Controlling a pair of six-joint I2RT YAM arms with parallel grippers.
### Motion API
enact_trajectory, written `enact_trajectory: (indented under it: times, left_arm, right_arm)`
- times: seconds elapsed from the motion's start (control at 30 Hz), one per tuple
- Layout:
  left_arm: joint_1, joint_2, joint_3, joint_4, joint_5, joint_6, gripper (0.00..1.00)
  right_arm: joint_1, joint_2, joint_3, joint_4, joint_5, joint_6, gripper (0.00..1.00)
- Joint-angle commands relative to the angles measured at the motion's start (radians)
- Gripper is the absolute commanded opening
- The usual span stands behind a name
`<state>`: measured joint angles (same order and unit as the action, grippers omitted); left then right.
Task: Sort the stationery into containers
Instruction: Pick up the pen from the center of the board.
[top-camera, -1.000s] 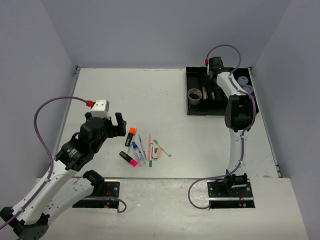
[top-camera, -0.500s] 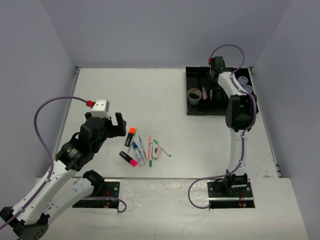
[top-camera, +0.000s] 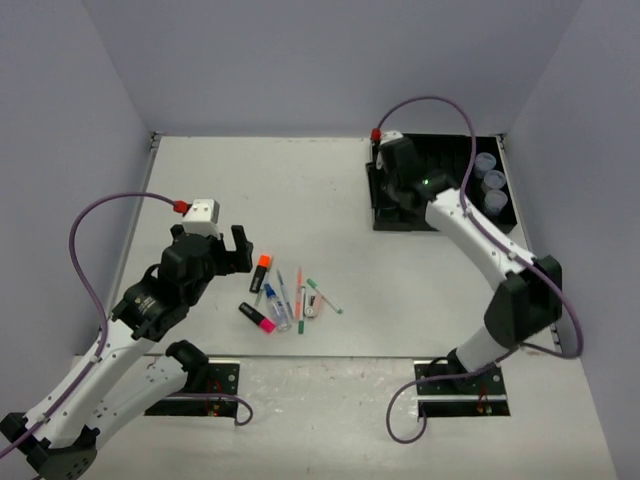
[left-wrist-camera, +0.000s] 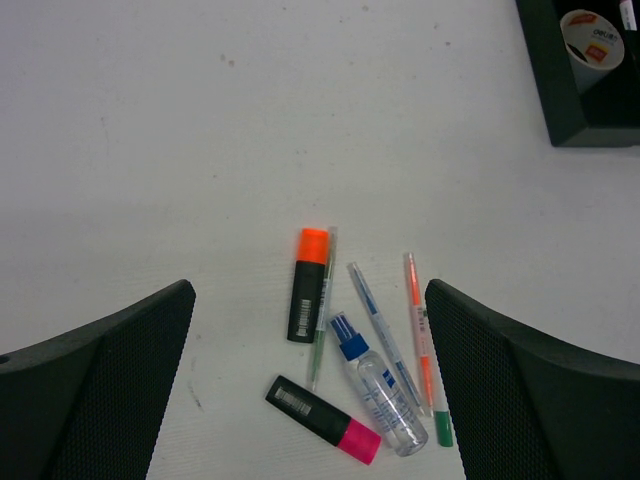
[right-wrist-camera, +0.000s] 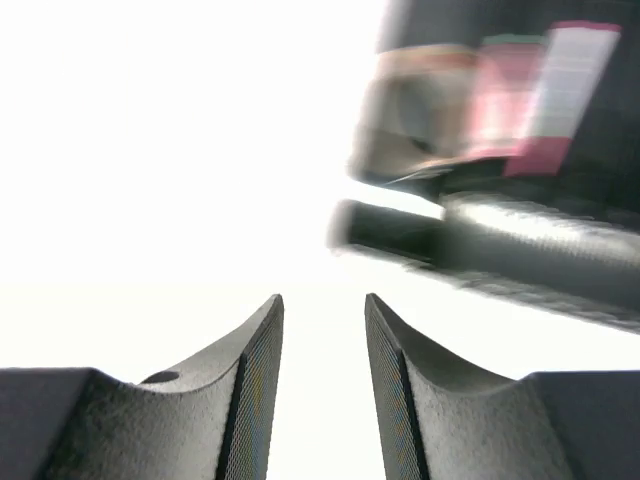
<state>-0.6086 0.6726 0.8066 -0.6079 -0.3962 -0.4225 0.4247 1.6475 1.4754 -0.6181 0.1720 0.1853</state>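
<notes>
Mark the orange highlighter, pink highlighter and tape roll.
orange highlighter (left-wrist-camera: 308, 300), left wrist view, on its black body.
pink highlighter (left-wrist-camera: 320, 417), left wrist view, on its black body.
tape roll (left-wrist-camera: 591, 56), left wrist view, on its near outer wall.

Arms: white links (top-camera: 480, 245), black joint housings (top-camera: 525, 300). A purple cable (top-camera: 90, 225) with a red connector (top-camera: 178, 207) loops behind the left pincer (top-camera: 232, 248) and the right pincer (top-camera: 383, 185) alike. Fingers (right-wrist-camera: 250, 400): black, grid-textured inner faces.

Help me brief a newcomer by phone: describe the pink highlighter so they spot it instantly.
On the white table, find the loose cluster of pens left of centre. The pink highlighter lies at its near-left corner: a stubby black barrel with a pink cap, unlike the orange-capped highlighter farther back; the rest are thin or clear.
</notes>
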Motion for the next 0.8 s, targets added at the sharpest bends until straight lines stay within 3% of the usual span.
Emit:
enact_trajectory:
  times: [0.0, 0.13, 0.33, 0.77]
  left_arm:
    - [0.003, 0.017, 0.0, 0.033, 0.006, 0.03, 1.0]
    - [0.003, 0.028, 0.001, 0.032, 0.011, 0.031, 1.0]
    - [0.004, 0.025, 0.002, 0.03, -0.008, 0.03, 1.0]
    - [0.004, 0.028, 0.0, 0.03, -0.007, 0.03, 1.0]
  right_arm:
    - [0.202, -0.108, -0.255, 0.116, -0.031, 0.168, 0.4]
    - [0.335, -0.085, -0.357, 0.151, -0.117, 0.218, 0.37]
    - [0.501, 0.041, -0.379, 0.147, -0.111, 0.263, 0.36]
    - [0.592, 0.152, -0.347, 0.114, -0.042, 0.3, 0.36]
